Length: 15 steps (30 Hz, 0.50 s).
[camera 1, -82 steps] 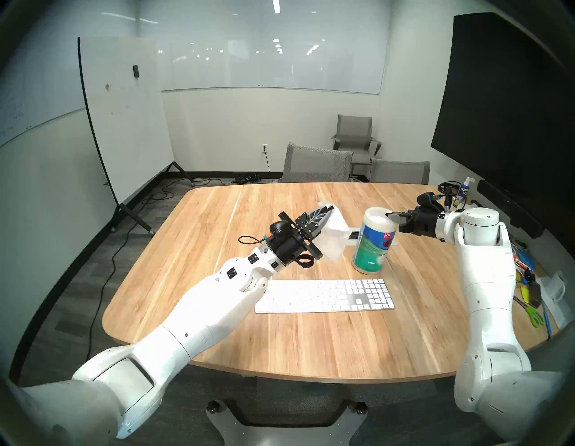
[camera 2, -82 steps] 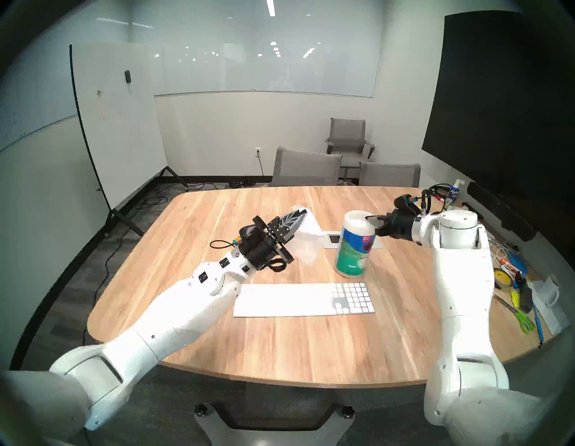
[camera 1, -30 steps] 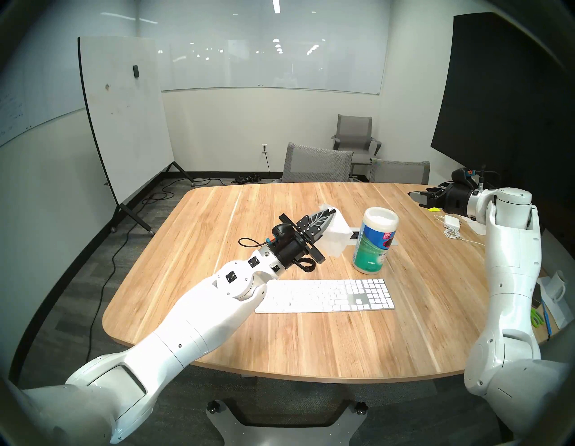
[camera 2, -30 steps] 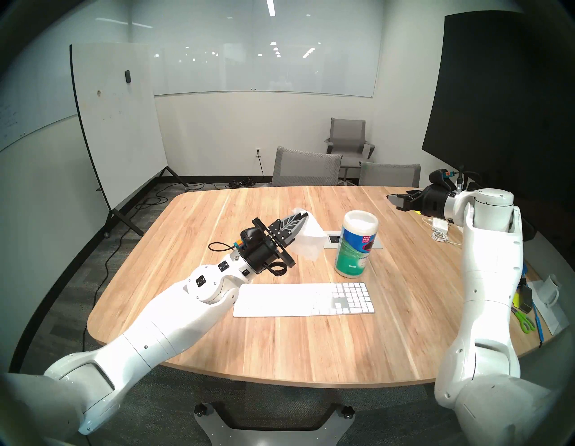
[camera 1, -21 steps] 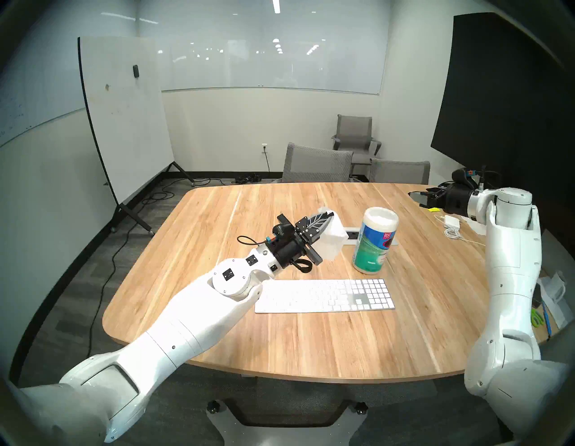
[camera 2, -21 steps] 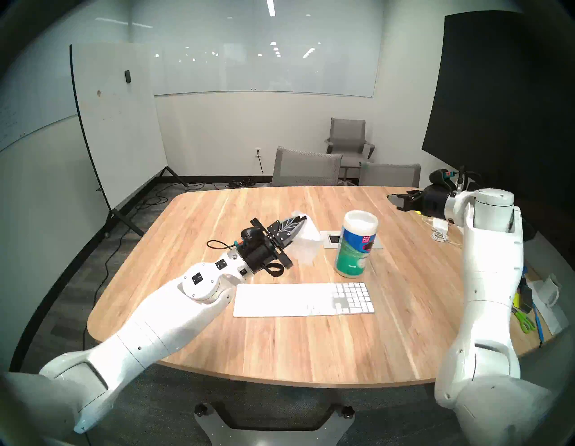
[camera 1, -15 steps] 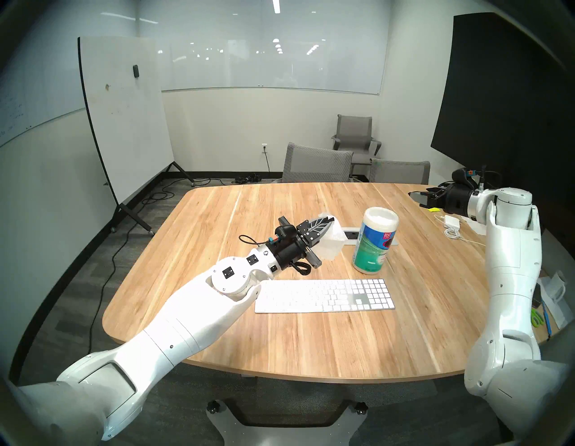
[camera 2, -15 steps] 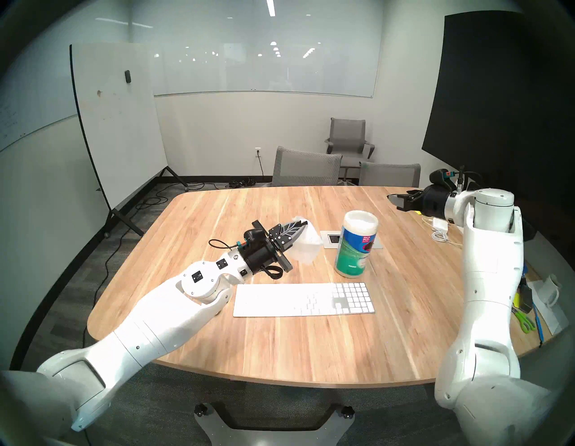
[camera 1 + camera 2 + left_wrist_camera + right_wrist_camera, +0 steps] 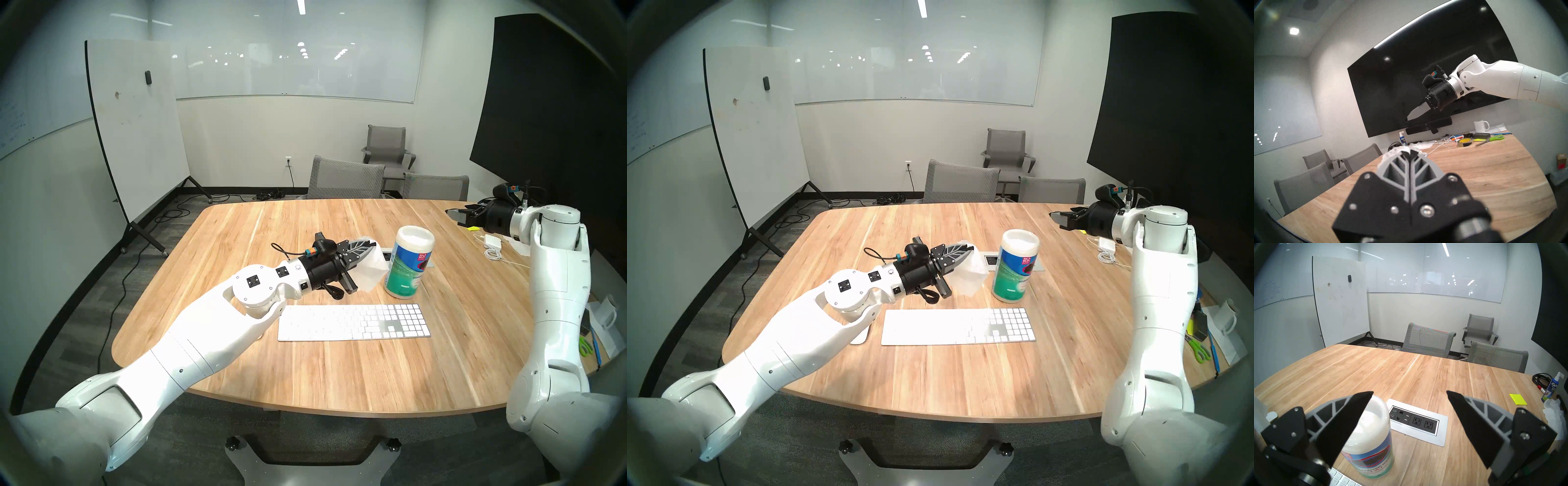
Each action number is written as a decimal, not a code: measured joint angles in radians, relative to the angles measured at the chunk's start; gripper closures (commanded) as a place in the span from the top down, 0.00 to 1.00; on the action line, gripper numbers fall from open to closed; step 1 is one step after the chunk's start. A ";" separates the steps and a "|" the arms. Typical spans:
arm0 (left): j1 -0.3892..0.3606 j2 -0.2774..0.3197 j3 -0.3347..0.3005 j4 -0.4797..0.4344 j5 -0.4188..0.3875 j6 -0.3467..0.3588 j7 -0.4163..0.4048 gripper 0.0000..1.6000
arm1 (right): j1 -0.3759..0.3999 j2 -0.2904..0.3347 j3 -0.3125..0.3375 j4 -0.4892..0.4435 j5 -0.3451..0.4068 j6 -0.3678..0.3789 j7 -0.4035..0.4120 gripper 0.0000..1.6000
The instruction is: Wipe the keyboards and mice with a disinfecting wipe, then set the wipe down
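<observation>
My left gripper (image 9: 372,243) is shut on the top corner of a limp white wipe (image 9: 369,271), which hangs above the table behind the keyboard and right next to the wipes canister. In the left wrist view the fingers (image 9: 1403,169) are pressed together with a bit of wipe (image 9: 1398,150) at the tips. The slim white keyboard (image 9: 354,322) lies flat near the table's front. A white mouse (image 9: 861,337) peeks out from under my left forearm, left of the keyboard. My right gripper (image 9: 453,217) hovers open and empty at the far right, well above the table.
A blue-green wipes canister (image 9: 409,268) with a white cap stands behind the keyboard's right end. Behind it sits a power outlet panel (image 9: 1417,421). A white adapter with cable (image 9: 490,241), scissors (image 9: 585,348), a mug and other clutter line the right edge. Grey chairs (image 9: 346,178) stand beyond the table.
My left arm has swung the wipe to the right, close to the canister, and the wrist has levelled out. The right arm, earlier at the canister's cap, has stayed back at the right.
</observation>
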 measured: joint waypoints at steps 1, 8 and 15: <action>-0.005 0.003 0.014 -0.008 0.000 0.036 -0.010 0.00 | 0.000 0.000 0.000 0.000 0.000 0.000 0.000 1.00; -0.014 -0.002 0.068 -0.019 0.003 0.129 -0.036 0.00 | 0.000 0.000 0.000 0.000 0.000 0.000 0.000 1.00; 0.016 0.023 0.080 -0.107 0.007 0.152 -0.019 0.00 | 0.000 0.000 0.001 0.000 0.000 -0.001 0.000 1.00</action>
